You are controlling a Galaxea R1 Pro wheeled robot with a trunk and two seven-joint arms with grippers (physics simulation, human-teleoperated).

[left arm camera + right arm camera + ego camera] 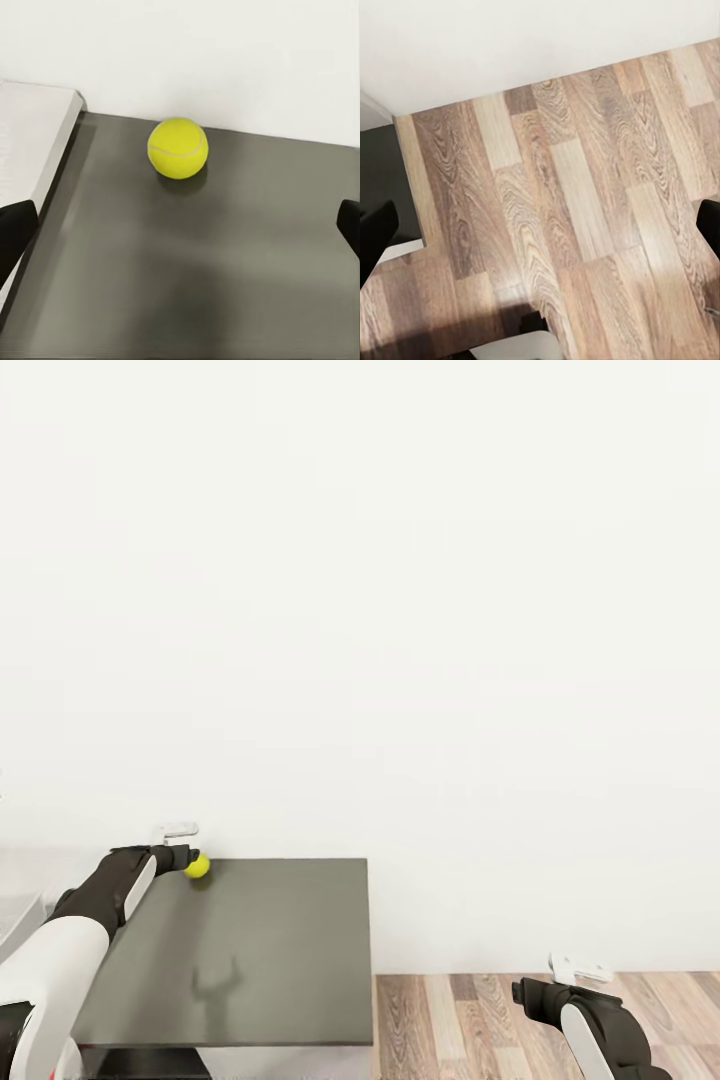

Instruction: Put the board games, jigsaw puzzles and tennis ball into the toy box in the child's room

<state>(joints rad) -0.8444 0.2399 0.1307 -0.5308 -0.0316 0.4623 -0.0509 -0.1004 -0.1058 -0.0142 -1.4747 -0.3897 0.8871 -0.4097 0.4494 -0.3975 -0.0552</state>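
- White wall behind; head view has the tennis ball (197,866) on the dark shelf top (260,950), left gripper (186,857) right at it.
- Left wrist view: fingers (15,232) spread wide, ball (178,148) ahead between them, untouched.
- Right wrist view: right gripper (540,229) wide apart over wood floor (585,195).

Plain white wall (400,610) behind; wood-plank floor (470,1025) lower right, brown grain, boards staggered.

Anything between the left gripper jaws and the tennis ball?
No. In the left wrist view just bare dark grey shelf top separates the open left gripper from the tennis ball, which rests on it.
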